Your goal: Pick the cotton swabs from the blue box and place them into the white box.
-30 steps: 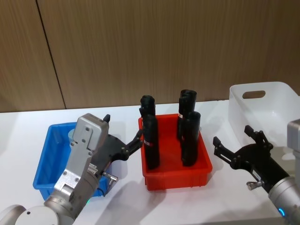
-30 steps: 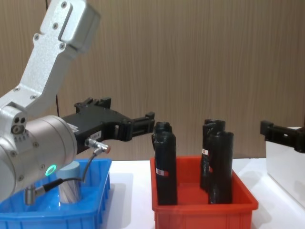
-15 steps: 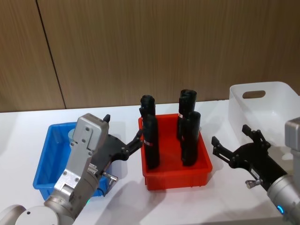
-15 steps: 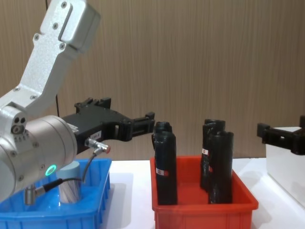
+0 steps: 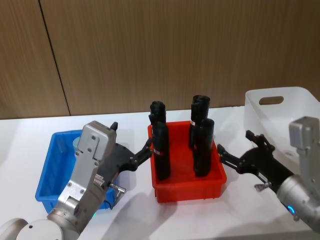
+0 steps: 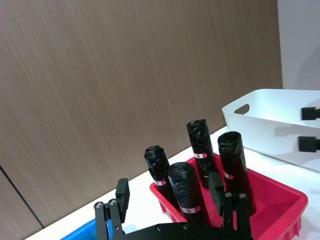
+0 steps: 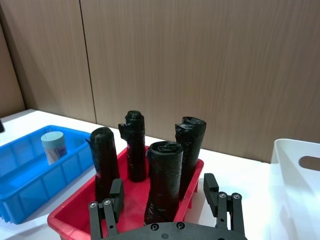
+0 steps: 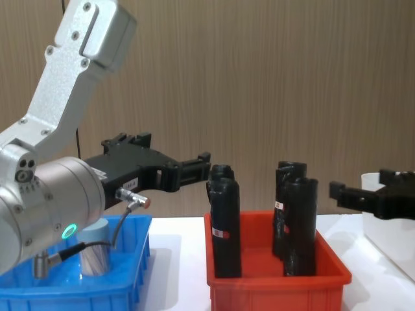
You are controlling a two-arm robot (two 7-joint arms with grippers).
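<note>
Since a second ago the right gripper [image 5: 234,145] has swung leftward. We now log it spread wide, tips just beside the right wall of the red bin [image 5: 190,193], with the white box [image 5: 300,107] behind it. The left gripper [image 5: 131,136] is unchanged, fingers wide apart, above the right edge of the blue box [image 5: 54,150] and pointing at the black rolls [image 5: 161,152]. We note one tub of cotton swabs [image 7: 53,147] upright in the blue box, ungripped.
</note>
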